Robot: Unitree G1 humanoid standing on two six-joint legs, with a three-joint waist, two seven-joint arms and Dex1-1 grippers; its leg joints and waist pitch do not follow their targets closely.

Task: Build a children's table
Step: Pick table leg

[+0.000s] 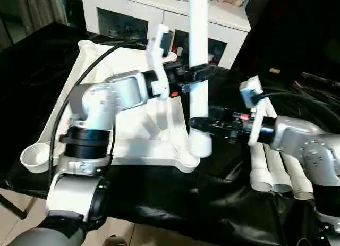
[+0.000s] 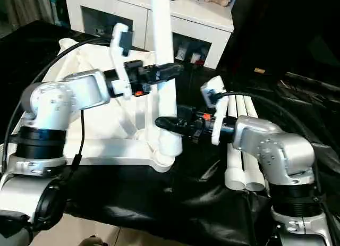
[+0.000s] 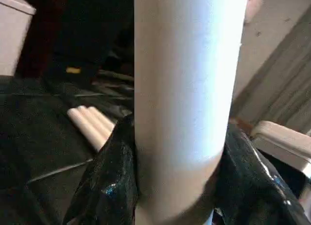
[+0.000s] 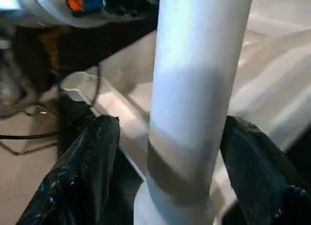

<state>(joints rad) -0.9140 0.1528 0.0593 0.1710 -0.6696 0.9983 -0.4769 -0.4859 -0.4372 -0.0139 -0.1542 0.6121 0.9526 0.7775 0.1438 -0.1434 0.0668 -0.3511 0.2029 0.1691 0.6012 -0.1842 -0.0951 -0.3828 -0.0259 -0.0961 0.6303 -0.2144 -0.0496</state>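
The upright leg (image 1: 198, 49) runs out past the top edge, its upper end unseen; its foot hides only part of the corner socket (image 1: 189, 157) behind it. The spare legs (image 2: 241, 145) are partly covered by the right forearm (image 2: 265, 142)

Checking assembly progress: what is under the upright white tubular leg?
The upright white tubular leg is held in the air with its lower end above a rounded corner socket of the upturned white plastic tabletop.
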